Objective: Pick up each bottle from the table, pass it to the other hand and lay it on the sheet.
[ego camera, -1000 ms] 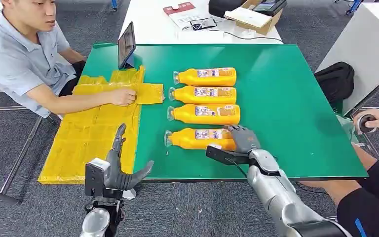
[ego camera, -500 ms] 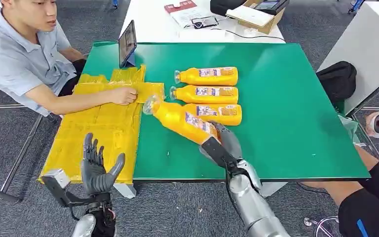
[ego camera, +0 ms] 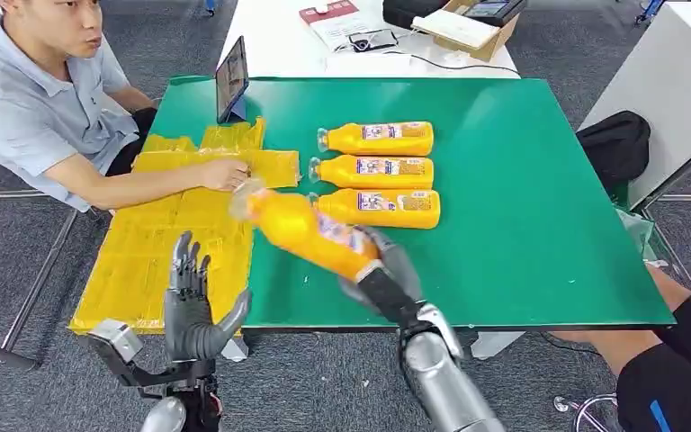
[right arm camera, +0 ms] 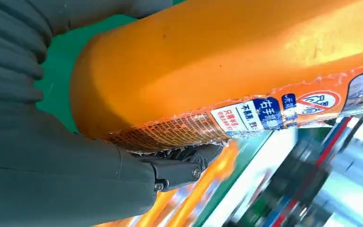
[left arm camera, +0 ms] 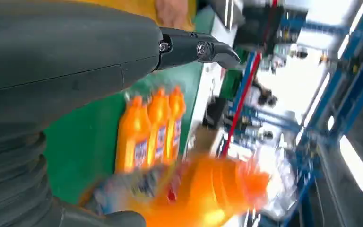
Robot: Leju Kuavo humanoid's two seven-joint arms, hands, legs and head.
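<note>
green bench (ego camera: 522, 207) carries three bottles (ego camera: 378, 170) beside the yellow sheet (ego camera: 157, 247). our right hand (ego camera: 387, 270) grips a fourth bottle (ego camera: 301, 229) above the bench; our left hand (ego camera: 193, 306) is spread, holding nothing, near the sheet.

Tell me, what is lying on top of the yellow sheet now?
A person's hand rests on the yellow sheet; no bottle lies there yet. The left hand covers part of its near edge, so that part cannot be seen.

glossy orange plastic bottle (ego camera: 310, 232) with paper label; crinkled yellow sheet (ego camera: 166, 243); matt green table (ego camera: 522, 198).
</note>
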